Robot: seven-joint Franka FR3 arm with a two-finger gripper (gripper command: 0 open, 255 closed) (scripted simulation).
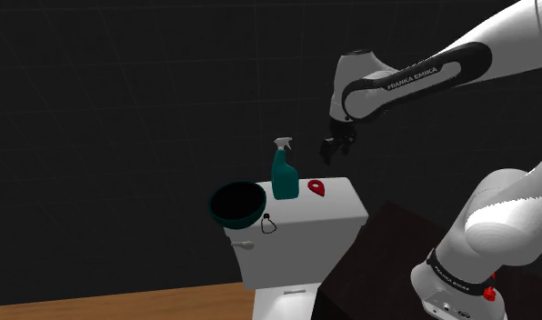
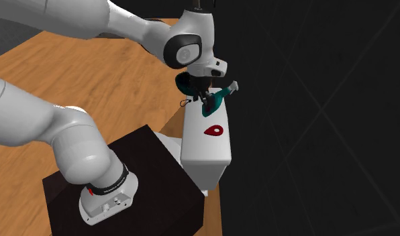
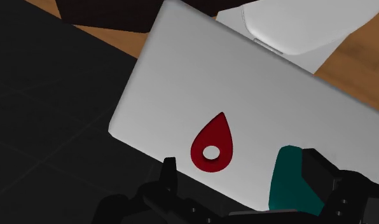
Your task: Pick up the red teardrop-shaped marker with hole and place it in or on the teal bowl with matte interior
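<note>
Red teardrop marker (image 3: 211, 145), teal bowl (image 1: 236, 202) with seemingly black interior, teal spray bottle (image 1: 283, 175), white tank lid (image 3: 201, 83), black claw (image 1: 330, 156)

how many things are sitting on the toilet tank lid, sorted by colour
teal: 2 (bowl, spray bottle)
red: 1 (teardrop marker)
dark: 1 (small looped item beside the bowl)
total: 4

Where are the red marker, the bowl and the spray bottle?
Marker (image 3: 215, 132), wrist view, red body between hole and tip.
Bowl (image 1: 235, 202), shoulder view, its dark inside.
Spray bottle (image 1: 284, 179), shoulder view, its teal body.
</note>
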